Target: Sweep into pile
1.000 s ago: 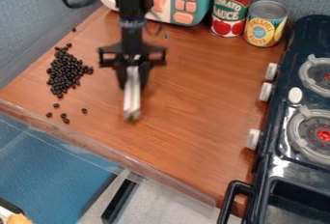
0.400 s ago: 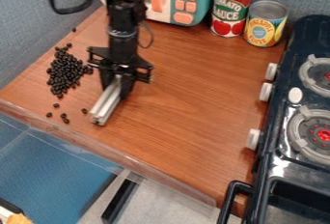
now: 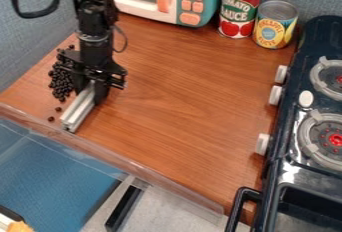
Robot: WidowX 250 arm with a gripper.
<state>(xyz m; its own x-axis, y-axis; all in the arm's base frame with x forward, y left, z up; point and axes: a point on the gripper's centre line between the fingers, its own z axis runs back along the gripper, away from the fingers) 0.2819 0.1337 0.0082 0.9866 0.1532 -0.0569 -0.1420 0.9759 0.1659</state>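
Black beans (image 3: 61, 83) lie mostly in one dense heap near the left edge of the worktop (image 3: 180, 101), beside the wall (image 3: 33, 38). Part of this heap is hidden behind the gripper (image 3: 89, 96). Two loose beans (image 3: 51, 119) are apart from it, toward the front edge.

The gripper is closed on a pale metal bar (image 3: 79, 109), which slants down toward the front edge, with its lower end just beside the loose beans. Whether other beans are behind the bar, I cannot tell.

I judge that the task is well advanced but not complete: the main pile is formed, while the stragglers must be joined to it. For this, the bar probably needs to come to their front side and push them toward the heap.

On the left and at the front, the room is narrow. A push in the wrong direction could send beans to the clear strip (image 3: 143, 173) along the front edge. To the right there is wide bare wood, until the stove (image 3: 314, 41), so the arm can withdraw there safely.
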